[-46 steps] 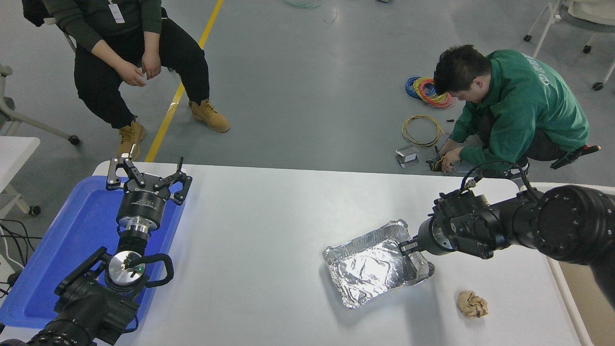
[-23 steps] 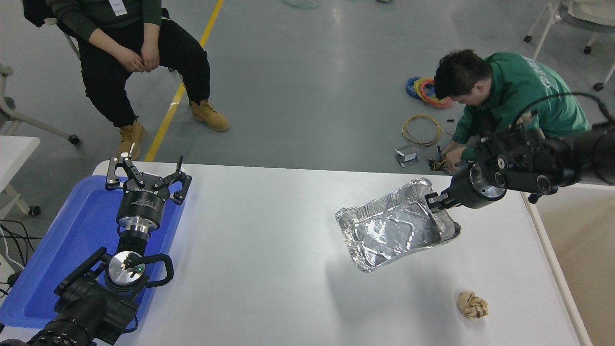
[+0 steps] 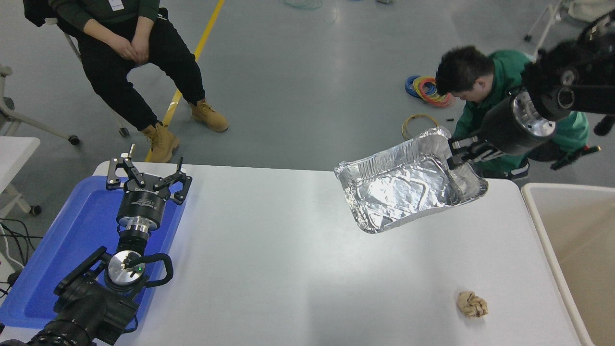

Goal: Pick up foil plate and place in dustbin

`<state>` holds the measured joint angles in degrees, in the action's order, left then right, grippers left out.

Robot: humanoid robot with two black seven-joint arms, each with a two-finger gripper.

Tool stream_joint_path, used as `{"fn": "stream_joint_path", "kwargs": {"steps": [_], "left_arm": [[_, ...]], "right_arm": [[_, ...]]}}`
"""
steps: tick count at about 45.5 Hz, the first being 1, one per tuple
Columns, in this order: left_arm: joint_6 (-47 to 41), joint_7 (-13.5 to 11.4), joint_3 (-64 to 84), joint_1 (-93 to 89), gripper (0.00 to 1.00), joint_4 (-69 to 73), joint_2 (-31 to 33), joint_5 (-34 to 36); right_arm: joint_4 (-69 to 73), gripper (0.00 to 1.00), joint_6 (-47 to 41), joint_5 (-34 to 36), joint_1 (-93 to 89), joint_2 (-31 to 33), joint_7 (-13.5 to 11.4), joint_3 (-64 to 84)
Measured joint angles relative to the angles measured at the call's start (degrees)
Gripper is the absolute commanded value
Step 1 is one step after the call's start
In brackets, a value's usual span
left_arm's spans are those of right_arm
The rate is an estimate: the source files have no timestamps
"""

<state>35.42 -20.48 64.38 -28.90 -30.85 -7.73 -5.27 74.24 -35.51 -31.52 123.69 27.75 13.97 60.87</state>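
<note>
Grey workshop floor with a yellow line stretches beyond a white table (image 3: 269, 269), where 2 people are present: 1 seated at the top left (image 3: 129, 43) and 1 in a green jacket (image 3: 485, 91) crouched by coils of cable (image 3: 425, 91). Entering from the upper right, the right gripper (image 3: 459, 153) has its fingers clamped on the right-hand rim of the foil plate (image 3: 403, 190), which hangs tilted in the air above the table's far right part, open side toward the camera. Off the table's right edge stands the dustbin (image 3: 531, 202), well apart from the plate. A crumpled tan paper ball (image 3: 472, 304) lies on the table near its right front. At the lower left, the left gripper (image 3: 148, 175) rests over a blue tray (image 3: 62, 240), fingers spread apart.
</note>
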Motion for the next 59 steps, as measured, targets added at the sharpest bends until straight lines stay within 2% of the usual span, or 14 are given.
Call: {"fn": "stream_joint_path", "kwargs": {"steps": [19,32,48,59], "left_arm": [[0.0,0.0,0.03,0.01,1.0,0.0,0.02,0.0],[0.0,0.0,0.03,0.0,1.0,0.01,0.01,0.0],[0.0,0.0,-0.01,0.0,1.0,0.0,0.02,0.0],[0.0,0.0,-0.03,-0.01,1.0,-0.01,0.03,0.0]], "right_arm": [[3.97,0.0,-3.35,-0.12,7.66,1.54,0.0,-0.48],[-1.45,0.0,-3.49,-0.3,3.35,5.14,-0.06,0.27],[-24.06,0.0,-3.36,0.62,-15.15,11.53,-0.02,1.03],[-44.08,0.0,-0.75,8.65,-34.52,14.97,-0.2,-0.3]]}}
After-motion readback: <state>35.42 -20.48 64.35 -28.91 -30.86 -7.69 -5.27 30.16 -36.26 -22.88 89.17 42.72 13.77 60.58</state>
